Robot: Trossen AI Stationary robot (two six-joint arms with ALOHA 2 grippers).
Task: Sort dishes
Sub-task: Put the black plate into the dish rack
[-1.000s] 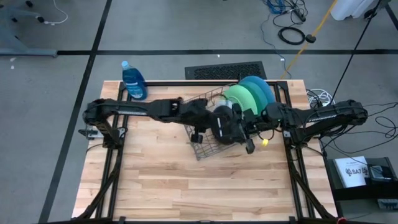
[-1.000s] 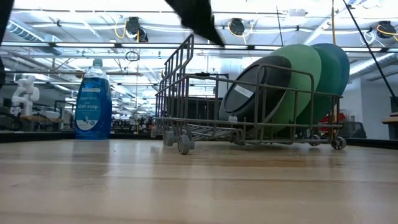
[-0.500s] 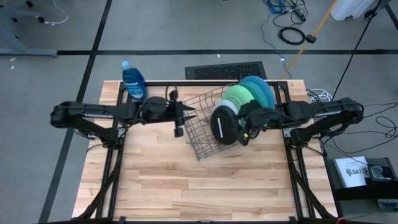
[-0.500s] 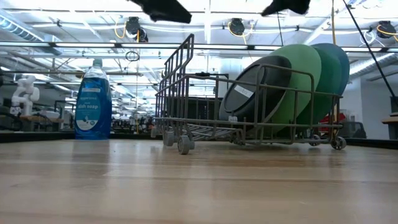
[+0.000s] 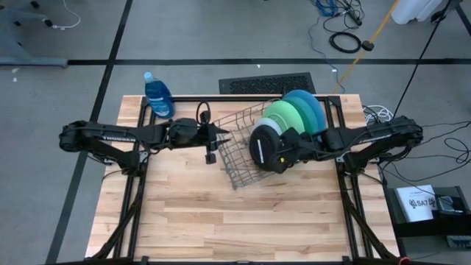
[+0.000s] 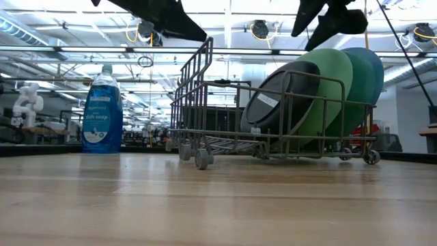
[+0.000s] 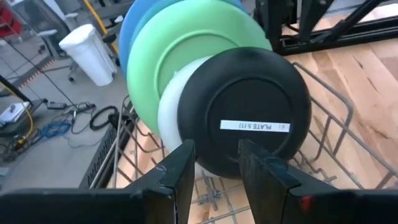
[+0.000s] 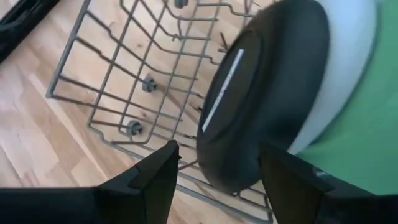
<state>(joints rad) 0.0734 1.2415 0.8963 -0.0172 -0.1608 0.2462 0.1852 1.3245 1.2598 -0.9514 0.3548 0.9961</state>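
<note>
- The black dish (image 5: 266, 148) stands on edge at the front of a row of dishes in the wire rack (image 5: 237, 151), its labelled underside facing the left arm. Behind it sit the pale mint plate (image 7: 169, 115), the light green plate (image 5: 283, 115), then the teal and blue plates (image 5: 310, 105).
- In the low view the whole stack leans back against the rack's wires, so nothing looks loose right now.
- The right gripper (image 8: 214, 171) hangs just beside the black dish on its rim side, fingers spread apart and holding nothing.
- The left gripper (image 7: 214, 171) waits at the rack's open end, pointed at the dish's face, fingers also apart and empty.
- Looks like the black dish is the next pick. Probably best to get one finger on each side of the rim, squeeze firmly, and lift straight up out of the slot.
- Dragging it sideways could snag the wires and shove the light rack.
- The blue bottle (image 5: 157, 96) stands well apart at the table's far corner, no trouble there.
</note>
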